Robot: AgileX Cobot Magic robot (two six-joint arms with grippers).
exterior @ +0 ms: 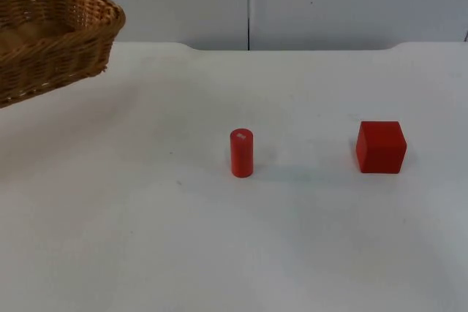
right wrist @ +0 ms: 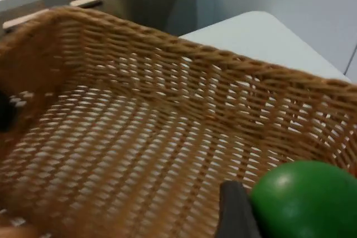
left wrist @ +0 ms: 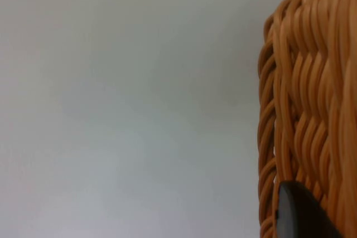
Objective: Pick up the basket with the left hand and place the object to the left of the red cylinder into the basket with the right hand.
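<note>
1. green ball (right wrist: 304,199): round, glossy, pressed against the right gripper's black fingertip (right wrist: 237,213), and sitting over the open mouth of the basket (right wrist: 139,137). looks like the object taken from left of the red cylinder, though that is my read.
2. right gripper (right wrist: 262,218): seems to be clamped on the ball, hanging above the basket's woven floor, inside the line of the rim.
3. step in hand, by my guess: the drop. ball is already over the basket, not yet lying in it.
4. next move calls for: ease the ball lower toward the weave, then let go; a round thing will roll, so release low and away from the walls.
5. basket in the top view (exterior: 51,42): lifted off the table at the left back corner, tilted, near corner dipping toward the table.
6. left gripper: a black fingertip (left wrist: 298,213) lies against the outer wicker wall (left wrist: 307,110); i judge it holds the rim, grip itself hidden.
7. edges: the tall wicker wall between ball and table is the thing to clear on the way out; tilt could send the ball to the low side.
8. open room: red cylinder (exterior: 241,153) upright mid table, red cube (exterior: 381,147) well apart on its right, both far from the basket. white table (exterior: 146,239) bare around them.
</note>
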